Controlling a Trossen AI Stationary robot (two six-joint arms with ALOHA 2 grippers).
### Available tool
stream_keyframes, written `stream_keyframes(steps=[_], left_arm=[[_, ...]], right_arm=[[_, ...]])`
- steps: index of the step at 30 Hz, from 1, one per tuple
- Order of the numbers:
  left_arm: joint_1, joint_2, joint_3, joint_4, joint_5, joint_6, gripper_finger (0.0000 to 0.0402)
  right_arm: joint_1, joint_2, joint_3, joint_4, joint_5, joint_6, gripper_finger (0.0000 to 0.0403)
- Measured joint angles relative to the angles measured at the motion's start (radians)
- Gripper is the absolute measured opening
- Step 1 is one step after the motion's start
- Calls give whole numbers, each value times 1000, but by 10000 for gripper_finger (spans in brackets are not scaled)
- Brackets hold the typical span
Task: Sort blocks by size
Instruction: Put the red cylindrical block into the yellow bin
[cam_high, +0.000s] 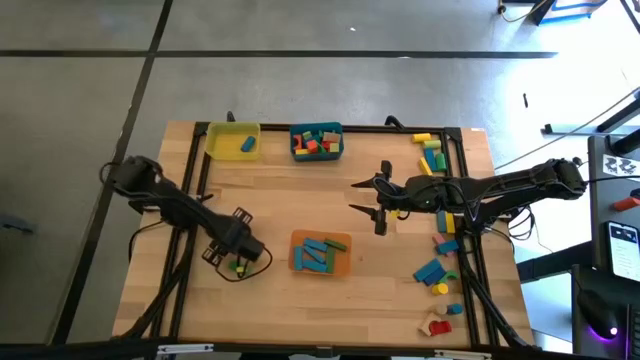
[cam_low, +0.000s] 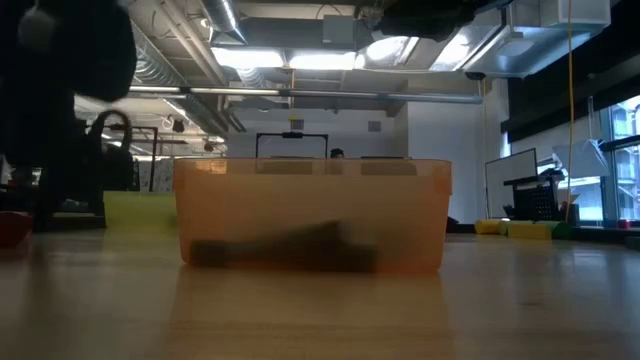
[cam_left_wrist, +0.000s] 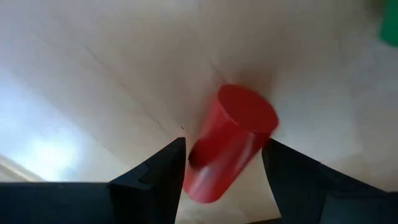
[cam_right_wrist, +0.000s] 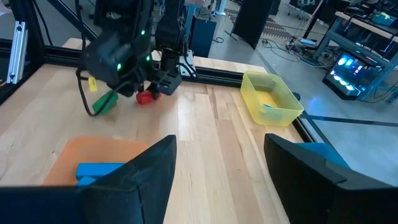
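Nearest your left wrist camera: a red cylinder (cam_left_wrist: 231, 142) lying tilted on the table (cam_high: 280, 200), bracketed by the left gripper (cam_high: 240, 258) — fingers spread on either side, not clamped on it. A green block (cam_right_wrist: 105, 102) lies just beside. Your right gripper (cam_high: 377, 205) hangs released, holding nothing, between the teal bin (cam_high: 317, 141) and the orange bin (cam_high: 321, 253). Loose blocks (cam_high: 436, 270) line the table's right edge — the yellow bin (cam_high: 232, 140) holds one blue piece.
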Motion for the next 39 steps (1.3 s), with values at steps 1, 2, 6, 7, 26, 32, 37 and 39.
stream_keyframes(steps=[1, 2, 6, 7, 26, 32, 37, 39], left_arm=[[0, 17, 0, 0, 0, 0, 195], [0, 33, 0, 0, -1, 0, 195], [0, 70, 4, -3, -1, 0, 195], [0, 77, 4, -3, -1, 0, 193], [4, 52, 33, 2, -23, 23, 125], [24, -24, 74, -53, -104, 60, 119], [83, -152, 91, -72, -260, 69, 126], [111, -208, 91, -58, -320, 85, 126]], right_arm=[[0, 0, 0, 0, 0, 0, 241], [0, 0, 0, 0, 0, 0, 241], [0, 0, 0, 0, 0, 0, 241], [0, 0, 0, 0, 0, 0, 241], [0, 0, 0, 0, 0, 0, 241], [0, 0, 0, 0, 0, 0, 241], [0, 0, 0, 0, 0, 0, 241], [0, 0, 0, 0, 0, 0, 241]])
